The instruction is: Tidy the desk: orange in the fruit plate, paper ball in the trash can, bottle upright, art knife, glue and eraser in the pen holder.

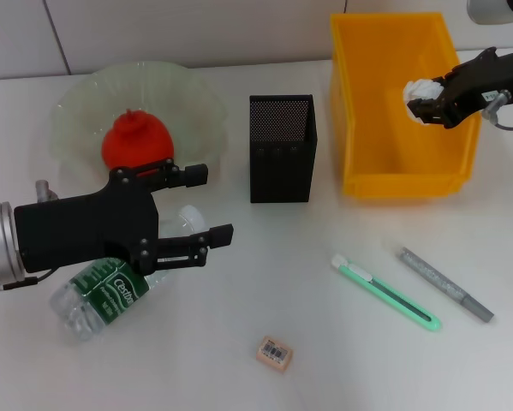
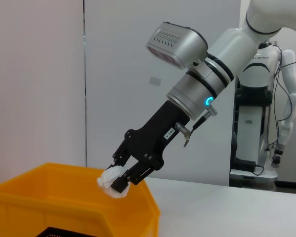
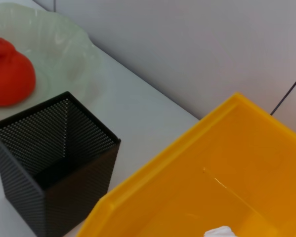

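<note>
The orange (image 1: 134, 141) lies in the pale green fruit plate (image 1: 76, 103). A clear bottle (image 1: 102, 295) with a green label lies on its side at the front left. My left gripper (image 1: 216, 204) is open just above its cap end. My right gripper (image 1: 422, 103) is shut on the white paper ball (image 1: 422, 88) above the yellow trash bin (image 1: 359, 128); the left wrist view shows this grip (image 2: 119, 177). The black mesh pen holder (image 1: 280, 150) stands in the middle. The green art knife (image 1: 384, 291), grey glue stick (image 1: 444, 284) and eraser (image 1: 274, 354) lie on the table.
In the right wrist view the pen holder (image 3: 49, 163) stands beside the bin's rim (image 3: 187, 148), with the orange (image 3: 9, 74) and plate (image 3: 63, 44) beyond. A wall runs behind the table.
</note>
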`<action>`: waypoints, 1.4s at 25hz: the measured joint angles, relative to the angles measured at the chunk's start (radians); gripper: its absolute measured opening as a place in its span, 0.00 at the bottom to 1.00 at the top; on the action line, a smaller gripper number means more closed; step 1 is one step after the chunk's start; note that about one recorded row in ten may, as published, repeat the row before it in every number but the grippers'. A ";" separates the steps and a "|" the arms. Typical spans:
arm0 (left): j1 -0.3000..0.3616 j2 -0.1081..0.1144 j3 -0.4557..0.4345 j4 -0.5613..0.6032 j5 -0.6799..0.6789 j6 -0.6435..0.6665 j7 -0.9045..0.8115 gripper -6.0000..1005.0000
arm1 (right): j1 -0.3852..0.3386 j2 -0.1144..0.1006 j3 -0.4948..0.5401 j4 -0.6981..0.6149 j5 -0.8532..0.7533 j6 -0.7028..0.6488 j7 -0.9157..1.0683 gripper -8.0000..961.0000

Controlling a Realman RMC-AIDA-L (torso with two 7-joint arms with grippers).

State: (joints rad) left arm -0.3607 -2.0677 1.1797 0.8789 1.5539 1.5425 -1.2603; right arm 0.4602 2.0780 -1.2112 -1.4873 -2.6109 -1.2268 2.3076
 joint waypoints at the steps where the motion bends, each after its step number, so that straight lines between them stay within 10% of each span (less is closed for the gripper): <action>1: -0.002 0.000 0.000 -0.005 0.000 0.000 0.001 0.80 | 0.002 0.000 0.001 0.016 0.000 0.018 -0.002 0.37; 10: 0.001 0.000 0.000 -0.006 0.000 0.001 0.002 0.80 | -0.002 0.002 0.001 0.061 0.016 0.110 -0.040 0.39; 23: 0.004 0.002 0.000 -0.006 0.000 0.001 0.003 0.80 | -0.010 0.002 0.018 0.104 0.105 0.185 -0.078 0.75; 35: 0.004 0.001 0.000 -0.036 0.000 0.003 0.015 0.80 | -0.053 0.001 0.123 0.130 0.407 0.203 -0.262 0.75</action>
State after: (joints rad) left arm -0.3566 -2.0666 1.1797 0.8426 1.5539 1.5457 -1.2455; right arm 0.4074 2.0785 -1.0878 -1.3570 -2.2039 -1.0237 2.0459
